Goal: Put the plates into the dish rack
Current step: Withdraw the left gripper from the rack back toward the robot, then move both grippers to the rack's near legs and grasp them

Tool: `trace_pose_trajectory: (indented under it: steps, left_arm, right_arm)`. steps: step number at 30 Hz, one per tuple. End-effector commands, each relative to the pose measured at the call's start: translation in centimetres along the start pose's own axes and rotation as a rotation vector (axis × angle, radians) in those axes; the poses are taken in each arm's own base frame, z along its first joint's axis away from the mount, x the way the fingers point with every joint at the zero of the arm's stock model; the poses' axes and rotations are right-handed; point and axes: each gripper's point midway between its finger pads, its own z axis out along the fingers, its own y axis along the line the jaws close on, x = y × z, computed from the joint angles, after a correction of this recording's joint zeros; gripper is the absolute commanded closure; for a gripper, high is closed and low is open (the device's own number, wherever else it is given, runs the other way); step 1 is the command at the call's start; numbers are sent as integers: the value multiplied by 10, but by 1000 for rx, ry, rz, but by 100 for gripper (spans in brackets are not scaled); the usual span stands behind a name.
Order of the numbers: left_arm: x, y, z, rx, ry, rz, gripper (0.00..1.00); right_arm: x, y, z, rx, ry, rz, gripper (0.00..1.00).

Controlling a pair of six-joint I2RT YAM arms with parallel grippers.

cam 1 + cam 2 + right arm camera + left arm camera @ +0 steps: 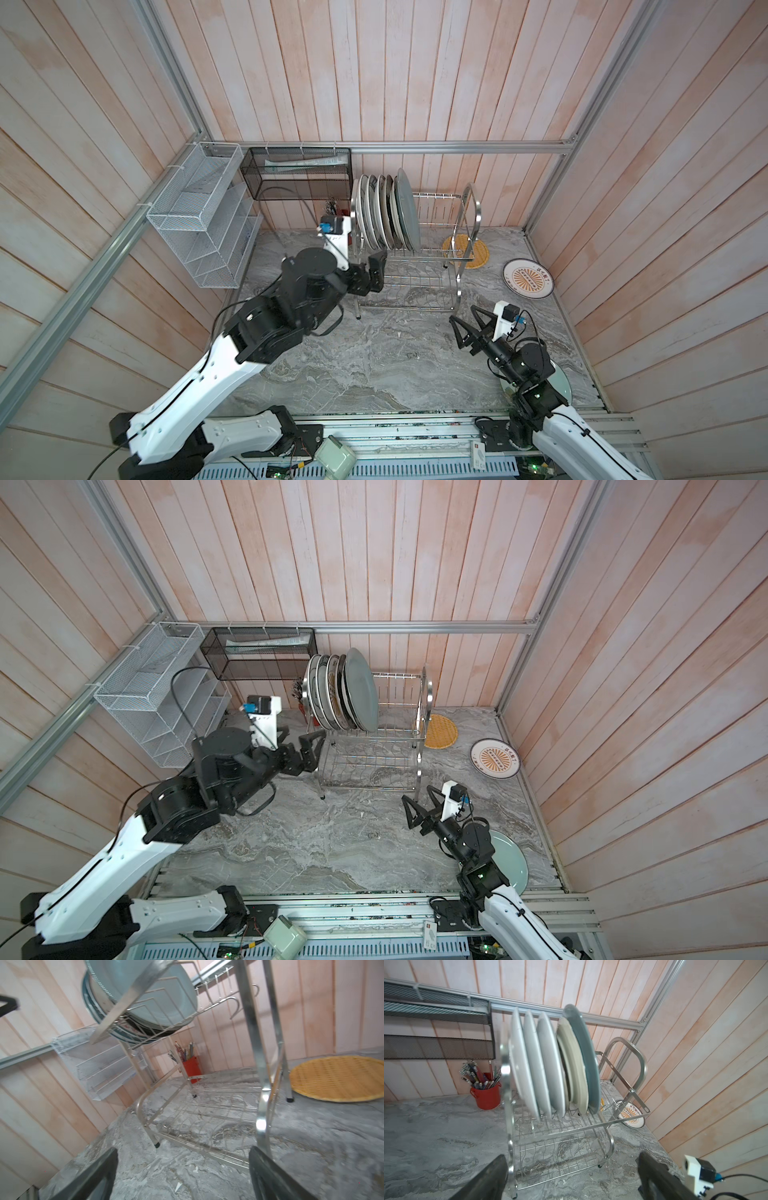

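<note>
Left end effector, wide and empty, just beside dish rack of upright plates; right end effector wide, empty; sunburst plate flat on counter; risk: a nudged rack frame topples leaning plates.

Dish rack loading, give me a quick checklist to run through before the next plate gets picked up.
1. left gripper open and empty: ok.
2. right gripper open and empty: ok.
3. grey-blue plate standing between prongs on the dish rack upper tier: ok.
4. Free slots beside it on that tier: ok.
5. sunburst plate flat on the table, nothing over it: ok.
6. pale green plate clear to grasp: not ok, the right arm covers part of it.
</note>
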Motion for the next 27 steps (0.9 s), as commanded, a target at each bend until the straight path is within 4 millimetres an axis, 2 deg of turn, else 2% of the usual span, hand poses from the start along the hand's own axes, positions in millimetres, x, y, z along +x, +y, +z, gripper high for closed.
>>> trace_pose_trajectory:
  steps: [1,4,7,10,12,16,19,22,27]
  left_arm:
    - [41,20,-5,-19,51,-49,2]
    - [96,41,-2,-54,137,-59,1]
    - [150,59,11,-85,240,-77,1]
    - [183,72,31,-84,292,-121,4]
    - [194,81,48,-87,317,-152,9]
    - [201,107,79,-161,318,-166,21]
    - [200,115,99,-156,308,-159,22]
    - [199,118,118,-147,322,-143,28]
    - [196,123,140,-165,319,-133,33]
  right_arm:
    - [20,-44,-2,269,130,47,2]
    - [32,-55,-1,328,178,56,2]
    - [35,-63,-1,371,190,58,2]
    - [34,-65,5,379,189,33,4]
    - [34,-66,12,385,204,8,6]
    - [37,-68,30,395,261,-16,9]
    - [39,-69,41,389,282,-29,11]
    - [37,-70,51,397,300,-39,11]
    - [32,-70,68,388,321,-50,17]
